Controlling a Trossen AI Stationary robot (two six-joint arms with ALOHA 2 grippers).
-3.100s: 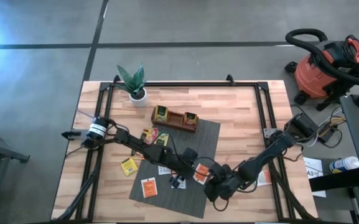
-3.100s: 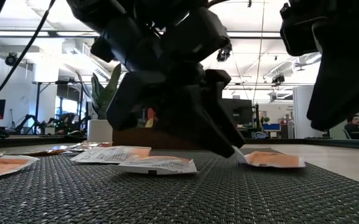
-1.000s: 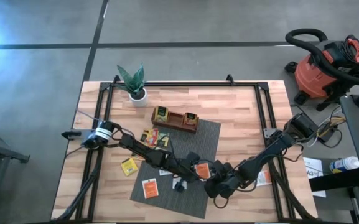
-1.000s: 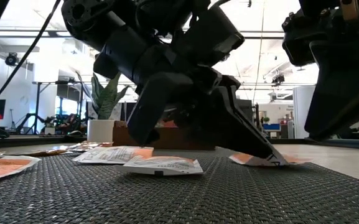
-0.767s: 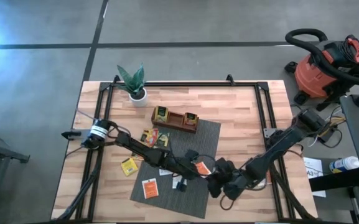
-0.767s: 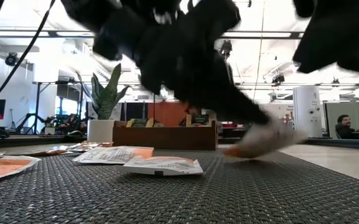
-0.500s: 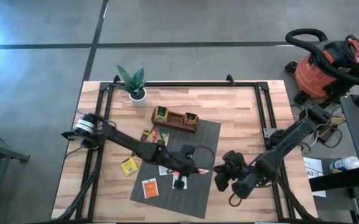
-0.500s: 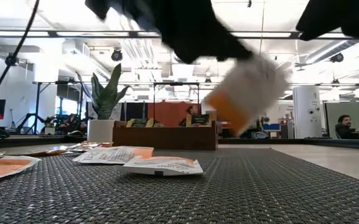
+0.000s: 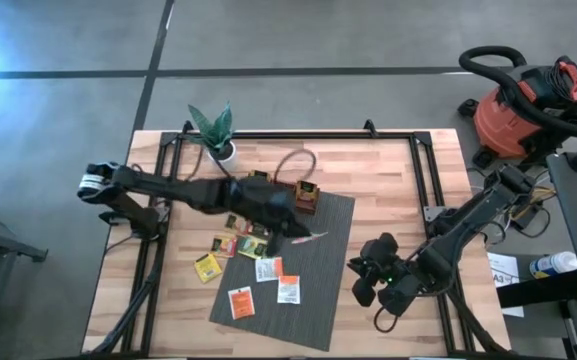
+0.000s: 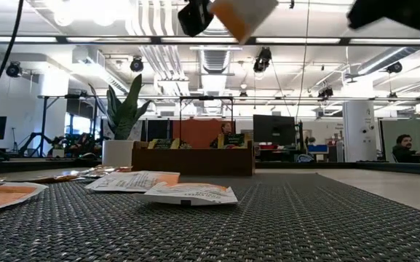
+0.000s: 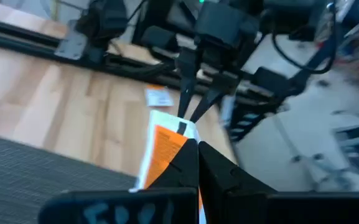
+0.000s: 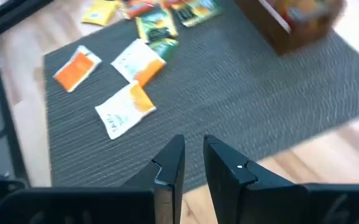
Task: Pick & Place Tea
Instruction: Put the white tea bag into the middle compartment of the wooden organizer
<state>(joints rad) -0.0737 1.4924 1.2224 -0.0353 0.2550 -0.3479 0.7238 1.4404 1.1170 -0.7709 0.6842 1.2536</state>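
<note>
Tea sachet pinched in left gripper, lifted near wooden tray.
Bring to right gripper, hand over. Right gripper narrowly parted, empty, waiting beside mat.

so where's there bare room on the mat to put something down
The grey mat is bare over its right half, from the wooden tray down to the near edge. It is crowded on the left, where tea sachets lie and the left pincer holds one sachet aloft.
</note>
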